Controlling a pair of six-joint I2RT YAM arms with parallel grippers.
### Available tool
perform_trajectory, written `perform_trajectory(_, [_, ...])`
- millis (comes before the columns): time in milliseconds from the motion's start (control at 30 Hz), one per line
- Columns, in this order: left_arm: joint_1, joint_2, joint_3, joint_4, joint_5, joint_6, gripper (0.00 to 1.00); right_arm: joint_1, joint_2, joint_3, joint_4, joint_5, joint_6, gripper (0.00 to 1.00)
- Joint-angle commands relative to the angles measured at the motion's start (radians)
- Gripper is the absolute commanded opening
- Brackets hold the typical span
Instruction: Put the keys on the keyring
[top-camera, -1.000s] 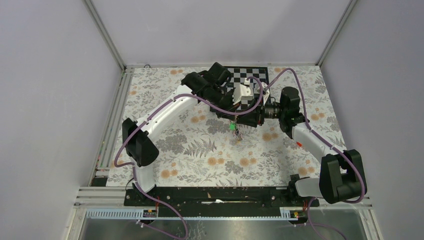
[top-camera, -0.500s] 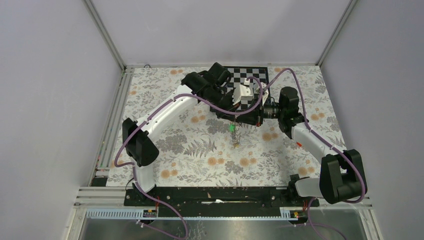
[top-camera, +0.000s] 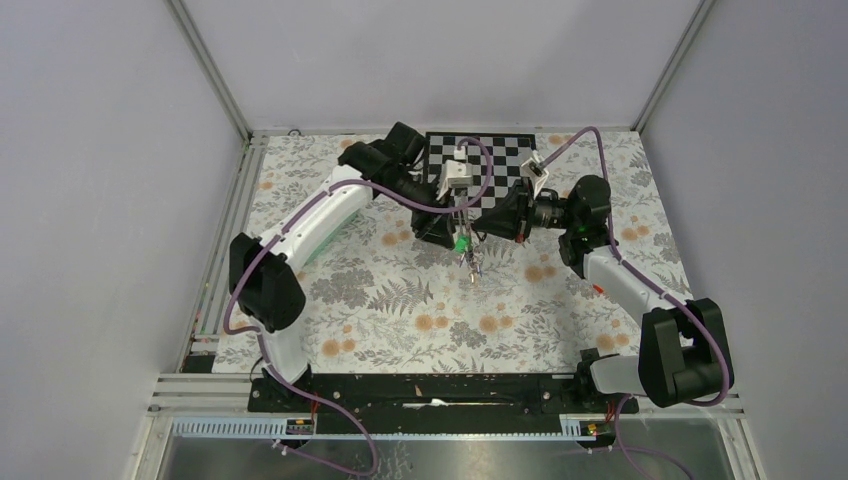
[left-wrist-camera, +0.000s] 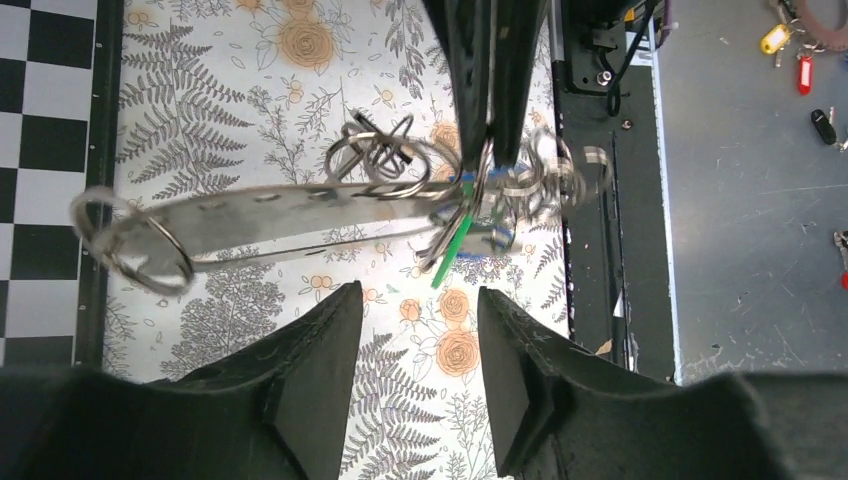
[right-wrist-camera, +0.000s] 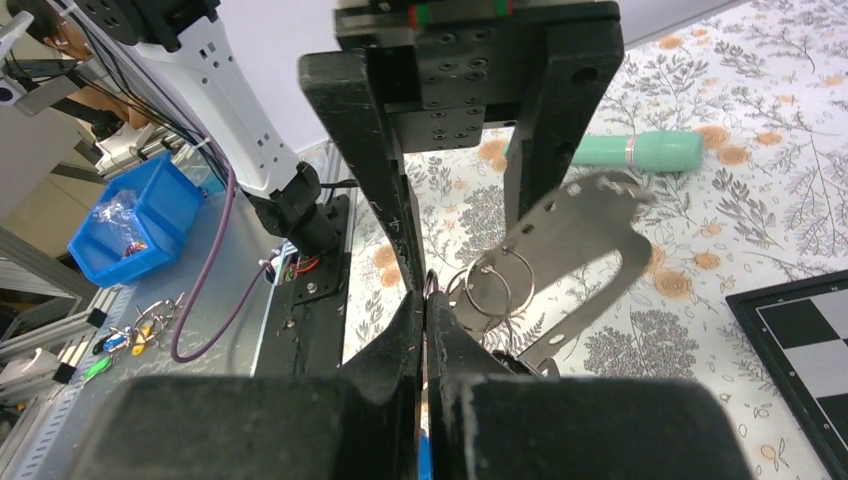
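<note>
The keyring (right-wrist-camera: 428, 284) is a thin ring nipped between the tips of my right gripper (right-wrist-camera: 426, 298), which is shut on it. From it hangs a blurred bunch above the floral table: a flat silvery metal strip (left-wrist-camera: 290, 220), wire rings (left-wrist-camera: 385, 155), a green key (left-wrist-camera: 452, 243) and a blue key (left-wrist-camera: 492, 240). In the top view the bunch (top-camera: 467, 255) dangles below both grippers. My left gripper (left-wrist-camera: 420, 305) is open just beside the bunch, nothing between its fingers (right-wrist-camera: 375, 180). The other keys are not clear.
A black and white chessboard (top-camera: 480, 150) lies at the back of the floral mat. A long mint-green piece (right-wrist-camera: 640, 150) rests on the mat behind the left arm. The black base rail (left-wrist-camera: 600, 150) runs along the near edge.
My left gripper has opened, let go of the bunch and moved slightly to the left. My right gripper has shut on the ring and now carries the bunch, which swings.
</note>
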Motion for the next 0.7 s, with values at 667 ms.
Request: perform_trajectory(667, [0.024, -0.084, -0.181, 0.287, 0.219, -0.081, 0.53, -0.005, 0.008, -0.017, 0.222, -0.011, 0.141, 0.00])
